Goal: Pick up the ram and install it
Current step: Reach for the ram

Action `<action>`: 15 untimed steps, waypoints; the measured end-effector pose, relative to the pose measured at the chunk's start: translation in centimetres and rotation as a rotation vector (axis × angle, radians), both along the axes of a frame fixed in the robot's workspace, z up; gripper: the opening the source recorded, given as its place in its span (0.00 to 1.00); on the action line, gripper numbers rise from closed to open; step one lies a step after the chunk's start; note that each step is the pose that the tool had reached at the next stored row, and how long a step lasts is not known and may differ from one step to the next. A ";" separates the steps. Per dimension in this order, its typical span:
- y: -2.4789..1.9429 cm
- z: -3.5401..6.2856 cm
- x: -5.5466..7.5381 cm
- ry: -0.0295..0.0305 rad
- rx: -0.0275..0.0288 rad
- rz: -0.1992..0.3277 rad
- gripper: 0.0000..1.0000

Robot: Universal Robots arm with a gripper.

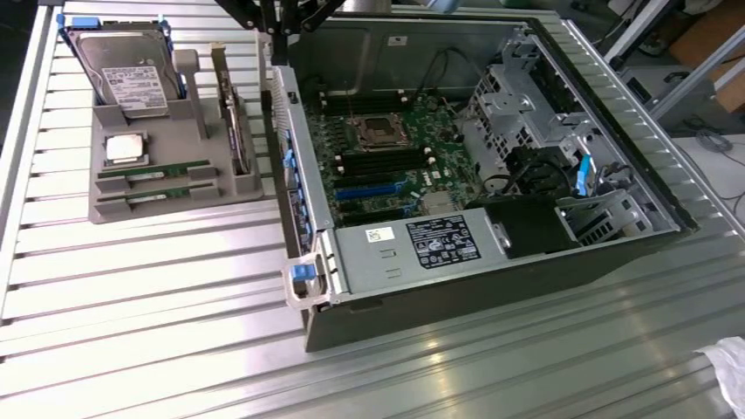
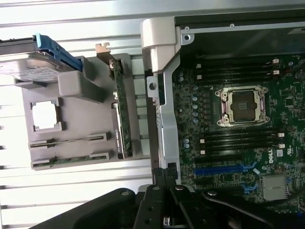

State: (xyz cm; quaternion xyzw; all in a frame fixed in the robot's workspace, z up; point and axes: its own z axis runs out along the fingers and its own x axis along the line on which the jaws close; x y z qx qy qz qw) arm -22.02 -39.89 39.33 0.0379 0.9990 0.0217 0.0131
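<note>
Two ram sticks, long green boards, lie side by side in slots at the front of a grey holder point(image 1: 174, 209): one ram stick point(image 1: 153, 171) and, nearer the holder's edge, the other ram stick point(image 1: 157, 195). The wrist view shows the same pair, one ram stick point(image 2: 66, 141) and the other point(image 2: 71, 159). My gripper point(image 1: 283, 22) hangs high over the gap between the holder and the open computer case point(image 1: 349, 262), well apart from both sticks. Its black fingers point(image 2: 157, 177) meet tip to tip with nothing between them. Black memory slots point(image 1: 385, 163) flank the CPU socket point(image 1: 379, 131).
The holder also carries a silver hard drive point(image 1: 126, 78), a square CPU chip point(image 1: 125, 148) and an upright expansion card point(image 1: 239, 131). Inside the case sit a power supply point(image 1: 431, 243) and drive cages point(image 1: 512, 105). Ribbed metal table point(image 1: 140, 305) lies all around.
</note>
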 end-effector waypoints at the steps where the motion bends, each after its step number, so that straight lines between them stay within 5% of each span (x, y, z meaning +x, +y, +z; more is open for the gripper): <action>1: 0.00 0.00 -0.1 0.0000 0.0001 0.000 0.11; 15: 0.00 0.00 -2.3 0.0000 0.0000 0.000 0.11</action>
